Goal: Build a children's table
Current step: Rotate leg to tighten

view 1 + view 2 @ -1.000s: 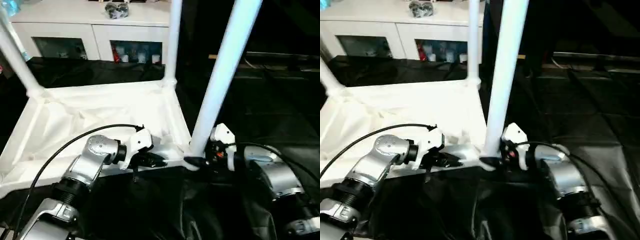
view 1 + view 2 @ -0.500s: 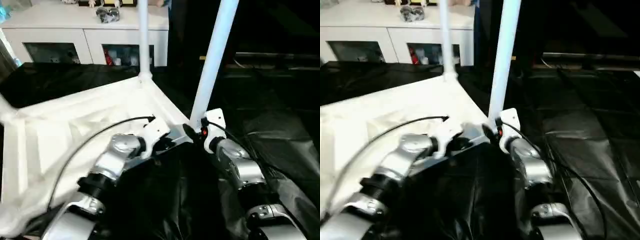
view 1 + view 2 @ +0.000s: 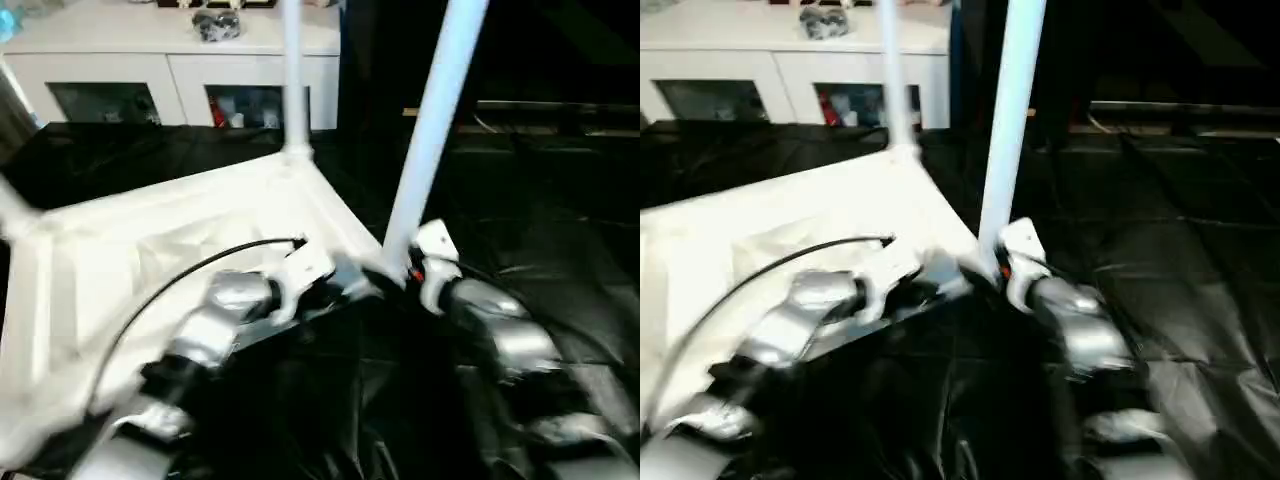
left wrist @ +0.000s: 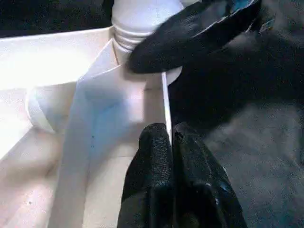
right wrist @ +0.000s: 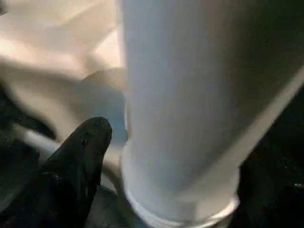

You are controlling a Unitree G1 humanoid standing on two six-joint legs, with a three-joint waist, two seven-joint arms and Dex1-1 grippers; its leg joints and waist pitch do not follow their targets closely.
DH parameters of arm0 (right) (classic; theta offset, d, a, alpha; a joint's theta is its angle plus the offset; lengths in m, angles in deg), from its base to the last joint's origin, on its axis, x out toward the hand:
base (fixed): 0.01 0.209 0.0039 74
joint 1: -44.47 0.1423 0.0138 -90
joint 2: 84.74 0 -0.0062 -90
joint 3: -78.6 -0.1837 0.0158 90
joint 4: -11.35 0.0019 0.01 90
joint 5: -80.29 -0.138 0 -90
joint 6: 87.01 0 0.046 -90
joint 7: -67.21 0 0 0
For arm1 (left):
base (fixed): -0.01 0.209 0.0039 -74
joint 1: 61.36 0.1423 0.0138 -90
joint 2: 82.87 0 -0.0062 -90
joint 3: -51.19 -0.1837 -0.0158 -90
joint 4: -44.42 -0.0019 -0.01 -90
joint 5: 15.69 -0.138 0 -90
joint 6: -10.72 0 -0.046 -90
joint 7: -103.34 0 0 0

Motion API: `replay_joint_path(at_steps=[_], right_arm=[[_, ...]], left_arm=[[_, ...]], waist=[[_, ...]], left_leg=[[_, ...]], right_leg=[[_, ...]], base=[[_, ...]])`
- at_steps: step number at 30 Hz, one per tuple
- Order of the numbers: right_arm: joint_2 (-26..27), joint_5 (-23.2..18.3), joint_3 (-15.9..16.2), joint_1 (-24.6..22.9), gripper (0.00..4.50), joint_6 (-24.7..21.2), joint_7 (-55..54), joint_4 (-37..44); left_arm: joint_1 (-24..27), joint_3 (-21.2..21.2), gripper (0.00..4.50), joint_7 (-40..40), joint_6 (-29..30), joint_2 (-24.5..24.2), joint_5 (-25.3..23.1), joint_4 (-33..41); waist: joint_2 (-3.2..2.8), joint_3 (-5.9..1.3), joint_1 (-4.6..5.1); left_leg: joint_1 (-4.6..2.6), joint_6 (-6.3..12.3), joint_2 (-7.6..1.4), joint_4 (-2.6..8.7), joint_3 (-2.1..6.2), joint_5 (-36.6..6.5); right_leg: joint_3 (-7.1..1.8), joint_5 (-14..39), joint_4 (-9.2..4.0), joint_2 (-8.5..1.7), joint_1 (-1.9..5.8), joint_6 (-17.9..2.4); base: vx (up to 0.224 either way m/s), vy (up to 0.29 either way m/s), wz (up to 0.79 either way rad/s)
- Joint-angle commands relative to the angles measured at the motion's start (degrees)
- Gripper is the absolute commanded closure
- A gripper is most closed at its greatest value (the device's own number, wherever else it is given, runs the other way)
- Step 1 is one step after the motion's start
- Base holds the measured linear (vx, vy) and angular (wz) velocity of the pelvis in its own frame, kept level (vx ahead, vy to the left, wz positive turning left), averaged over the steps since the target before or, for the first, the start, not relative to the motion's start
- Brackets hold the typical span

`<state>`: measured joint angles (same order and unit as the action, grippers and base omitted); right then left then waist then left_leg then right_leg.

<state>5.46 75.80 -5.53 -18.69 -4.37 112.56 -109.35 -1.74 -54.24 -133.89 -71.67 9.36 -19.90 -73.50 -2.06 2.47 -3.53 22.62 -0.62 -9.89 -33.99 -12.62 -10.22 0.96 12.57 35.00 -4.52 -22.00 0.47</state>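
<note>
Tabletop (image 3: pixel 150 250) swung round, leg (image 3: pixel 430 140) beside right tool (image 3: pixel 392 278)

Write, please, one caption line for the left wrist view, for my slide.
Left gripper pinching the thin rim of the upturned tabletop, beside the corner socket holding a leg.

At least three legs (image 3: pixel 432 140) stand in the tabletop's (image 3: pixel 150 250) corner sockets (cabinet (image 3: pixel 170 60) behind it).

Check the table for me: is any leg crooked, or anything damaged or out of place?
Nothing stands out. The tabletop lies underside up on black sheeting, and the legs in view all stand upright in their corner sockets. The left pincer is shut on the tabletop's rim. I see no cracks or loose parts.
</note>
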Motion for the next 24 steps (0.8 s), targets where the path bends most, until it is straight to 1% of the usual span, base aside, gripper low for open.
replay_joint_path(at_steps=[1,2,4,5,6,8,9,10,11,12,13,14,16,18,19,20,22,23,24], right_arm=[[-1.0,-0.66,3.02,-0.97,0.53,-0.1,7.18,1.74],[-2.14,-0.84,3.51,-1.28,0.53,0.08,9.88,2.47],[-2.58,-0.93,3.69,-1.39,0.53,0.11,10.89,2.75],[-3.67,-1.35,4.03,-1.55,0.53,0.01,13.22,3.33],[-4.1,-1.56,4.23,-1.6,0.53,-0.07,14.19,3.56],[-4.61,-1.91,4.57,-1.64,0.53,-0.15,15.07,3.8],[-5.45,-2.17,5.15,-1.91,0.53,-0.06,16.56,4.35],[-6.37,-2.3,5.88,-2.36,0.7,-0.06,18.39,5.15],[-6.37,-2.3,5.88,-2.36,0.8,-0.06,18.39,5.15],[-7.5,-2.29,6.68,-3.04,0.88,-0.03,20.8,6.26],[-7.61,-2.28,6.75,-3.11,0.88,-0.12,21.12,6.41],[-7.71,-2.28,6.83,-3.18,0.95,-0.21,21.41,6.55],[-7.63,-2.28,6.92,-3.33,1.23,-0.35,21.75,6.76],[-7.63,-2.28,6.92,-3.33,1.29,-0.35,21.75,6.76],[-7.12,-2.49,7.05,-3.57,1.41,-0.86,22.21,7.23],[-6.92,-2.62,7.17,-3.66,1.41,-1.16,22.36,7.47],[-6.75,-2.8,7.41,-3.96,1.68,-1.43,22.47,7.96],[-6.65,-3.0,7.68,-4.26,1.68,-1.6,22.47,8.34],[-6.57,-3.08,7.8,-4.44,1.73,-1.66,22.44,8.52]], left_arm=[[-0.16,-0.57,4.5,-3.36,-3.25,-0.21,2.09,2.07],[0.09,-0.54,4.5,-4.6,-3.28,-1.0,2.38,2.48],[0.2,-0.48,4.5,-5.12,-3.2,-1.31,2.57,2.69],[0.33,-0.25,4.5,-6.25,-3.3,-1.98,3.24,3.14],[0.34,-0.11,4.5,-6.94,-3.26,-2.31,3.67,3.32],[0.39,-0.04,4.5,-7.6,-3.28,-2.64,4.1,3.52],[0.39,0.0,4.5,-8.54,-3.23,-2.95,4.64,3.75],[0.41,-0.06,4.5,-9.66,-3.2,-3.45,5.16,3.9],[0.41,-0.06,4.5,-9.66,-3.2,-3.45,5.16,3.9],[0.4,-0.14,4.5,-11.37,-3.15,-3.95,5.96,3.97],[0.37,-0.14,4.5,-11.62,-3.1,-4.02,6.06,3.95],[0.34,-0.15,4.5,-11.86,-3.04,-4.08,6.15,3.93],[0.3,-0.19,4.5,-12.49,-2.96,-4.24,6.3,3.83],[0.3,-0.19,4.5,-12.49,-2.96,-4.24,6.3,3.83],[0.53,-0.47,4.5,-13.69,-2.69,-4.56,6.62,3.87],[0.64,-0.61,4.5,-14.27,-2.46,-4.7,6.84,3.9],[0.73,-0.75,4.5,-14.53,-2.29,-4.67,6.95,3.9],[0.72,-0.8,4.5,-14.46,-2.25,-4.49,6.96,3.86],[0.71,-0.81,4.5,-14.3,-2.27,-4.35,6.92,3.85]], waist=[[0.76,-3.17,0.02],[0.9,-3.16,0.0],[0.71,-3.13,0.01],[1.11,-3.12,0.04],[0.96,-3.18,-0.06],[1.07,-3.17,-0.1],[1.34,-3.17,-0.08],[1.32,-3.21,-0.23],[1.32,-3.23,-0.31],[1.52,-3.18,-0.4],[1.42,-3.3,-0.62],[1.35,-3.25,-0.65],[1.42,-3.16,-0.67],[1.39,-3.15,-0.68],[0.81,-3.17,-0.69],[1.02,-3.21,-0.63],[1.13,-3.25,-0.59],[1.24,-3.32,-0.63],[1.23,-3.3,-0.66]], left_leg=[[-1.71,3.12,-3.71,4.09,2.09,-11.45],[-1.69,3.06,-3.79,4.16,2.13,-11.56],[-1.8,2.75,-3.89,4.2,2.09,-11.89],[-1.81,2.72,-3.89,4.23,2.07,-12.01],[-1.79,2.6,-3.89,4.16,2.1,-11.78],[-1.81,2.92,-3.85,4.06,2.0,-10.86],[-1.8,3.13,-3.83,4.01,1.95,-10.65],[-1.82,3.5,-3.85,3.89,1.93,-10.1],[-1.76,3.73,-3.83,3.83,1.91,-9.74],[-1.63,4.15,-3.83,3.8,1.89,-9.26],[-1.68,4.5,-3.87,3.69,1.89,-8.45],[-1.72,4.66,-3.86,3.69,1.85,-8.47],[-1.74,4.36,-3.9,3.78,1.89,-9.15],[-1.86,3.78,-3.91,3.86,1.92,-9.83],[-1.95,3.37,-3.88,3.86,1.93,-10.04],[-1.94,3.2,-3.87,3.87,1.9,-10.04],[-1.84,3.31,-3.84,3.85,1.9,-9.51],[-1.83,3.75,-3.85,3.77,1.91,-8.73],[-1.79,3.88,-3.83,3.73,1.9,-8.63]], right_leg=[[-1.6,4.73,-4.07,-3.61,1.44,-13.46],[-1.49,4.86,-3.98,-3.6,1.51,-13.78],[-1.55,5.1,-3.91,-3.68,1.29,-14.22],[-1.53,5.32,-3.96,-3.66,1.29,-14.35],[-1.58,5.19,-3.83,-3.78,1.37,-14.53],[-1.59,3.98,-3.73,-3.73,1.32,-14.86],[-1.56,3.76,-3.74,-3.72,1.34,-15.01],[-1.6,3.09,-3.64,-3.8,1.38,-15.11],[-1.59,2.77,-3.58,-3.81,1.46,-15.13],[-1.59,2.56,-3.58,-3.83,1.49,-15.07],[-1.56,1.99,-3.4,-3.81,1.5,-14.99],[-1.52,2.13,-3.43,-3.74,1.33,-15.15],[-1.54,3.35,-3.56,-3.81,1.28,-15.21],[-1.55,4.6,-3.64,-3.8,1.23,-15.12],[-1.59,4.75,-3.67,-3.76,1.16,-15.09],[-1.57,4.11,-3.61,-3.68,1.23,-15.1],[-1.55,2.85,-3.45,-3.62,1.33,-15.19],[-1.51,1.52,-3.3,-3.66,1.41,-15.44],[-1.52,1.36,-3.29,-3.66,1.39,-15.46]], base=[[0.0,0.0,0.0],[0.0,0.0,0.0],[0.0,0.0,0.0],[0.0,0.0,0.0],[0.0,0.0,0.0],[0.0,0.0,0.0],[0.0,0.0,0.0],[0.0,0.0,0.0],[0.0,0.0,0.0],[0.0,0.0,0.0],[0.0,0.0,0.0],[0.0,0.0,0.0],[0.0,0.0,0.0],[0.0,0.0,0.0],[0.0,0.0,0.0],[0.0,0.0,0.0],[0.0,0.0,0.0],[0.0,0.0,0.0],[0.0,0.0,0.0]])
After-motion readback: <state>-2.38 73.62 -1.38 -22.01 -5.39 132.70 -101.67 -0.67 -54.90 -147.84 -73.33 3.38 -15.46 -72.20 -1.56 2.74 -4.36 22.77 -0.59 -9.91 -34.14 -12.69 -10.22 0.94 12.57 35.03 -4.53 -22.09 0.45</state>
